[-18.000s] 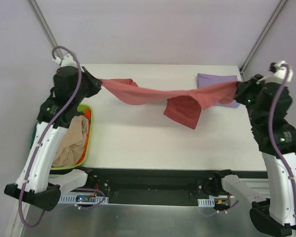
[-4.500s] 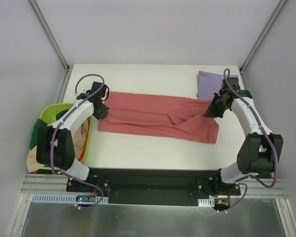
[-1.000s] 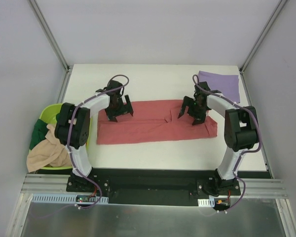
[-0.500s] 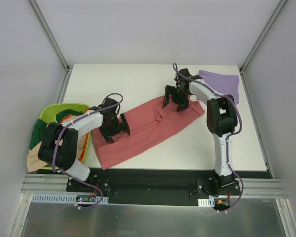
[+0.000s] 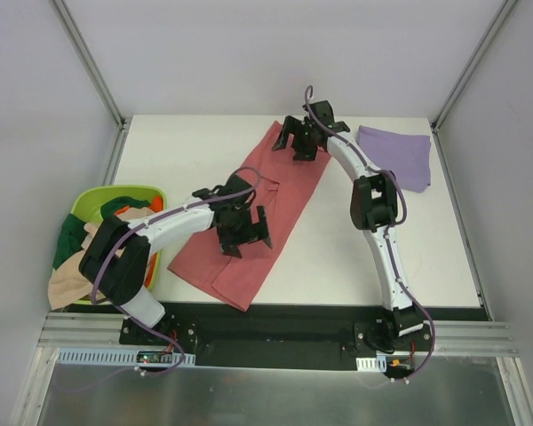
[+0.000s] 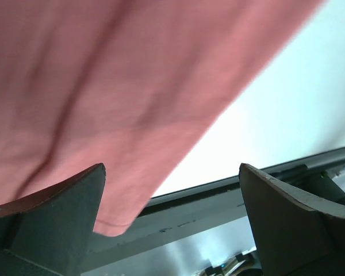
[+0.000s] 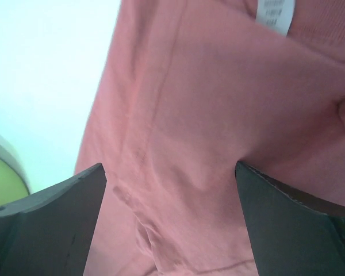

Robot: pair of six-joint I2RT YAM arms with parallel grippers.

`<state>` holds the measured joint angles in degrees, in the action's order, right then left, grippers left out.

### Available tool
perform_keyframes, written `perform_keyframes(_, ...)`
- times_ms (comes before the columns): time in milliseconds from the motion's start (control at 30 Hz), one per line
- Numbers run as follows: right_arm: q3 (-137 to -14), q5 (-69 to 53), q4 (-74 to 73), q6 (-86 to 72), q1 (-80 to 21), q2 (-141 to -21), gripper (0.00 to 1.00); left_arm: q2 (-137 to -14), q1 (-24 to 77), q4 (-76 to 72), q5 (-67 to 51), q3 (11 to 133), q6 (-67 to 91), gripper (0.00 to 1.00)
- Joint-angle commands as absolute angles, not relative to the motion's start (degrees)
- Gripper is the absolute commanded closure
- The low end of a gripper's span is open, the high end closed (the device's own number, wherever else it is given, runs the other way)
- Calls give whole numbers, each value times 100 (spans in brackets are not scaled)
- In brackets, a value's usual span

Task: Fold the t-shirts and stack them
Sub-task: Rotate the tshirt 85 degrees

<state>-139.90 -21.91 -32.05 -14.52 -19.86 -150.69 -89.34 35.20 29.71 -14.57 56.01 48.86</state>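
Lying diagonally, the red t-shirt (image 5: 287,191) runs from beneath the left gripper (image 5: 244,232), fingers spread wide, to beneath the right gripper (image 5: 298,142), gaping just as wide; cloth fills the right one's gap but only part of the left's.

I see the red t-shirt (image 5: 289,188) lying flat as a long, loosely wrinkled band, running diagonally from the middle of the far edge down to the near edge, left of centre, its white label (image 7: 274,19) showing. The purple t-shirt (image 5: 396,156) lies folded flat in the far-right corner.
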Motion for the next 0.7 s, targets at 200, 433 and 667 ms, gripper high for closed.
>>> perform_keyframes(200, -13794, -2233, -2636, -960, -1986, -13873, 4, -9133, 4254, 2892, -644, 6891, 4756, 1)
perform_keyframes(433, -11376, -1530, -3822, -405, -2205, -11999, 4, -8666, 3500, 3085, -44, 6295, 3956, 1)
perform_keyframes(667, -9545, -1740, -3287, -720, -2856, -11530, 4, -8894, 2698, 2989, -360, 5582, 3718, 1)
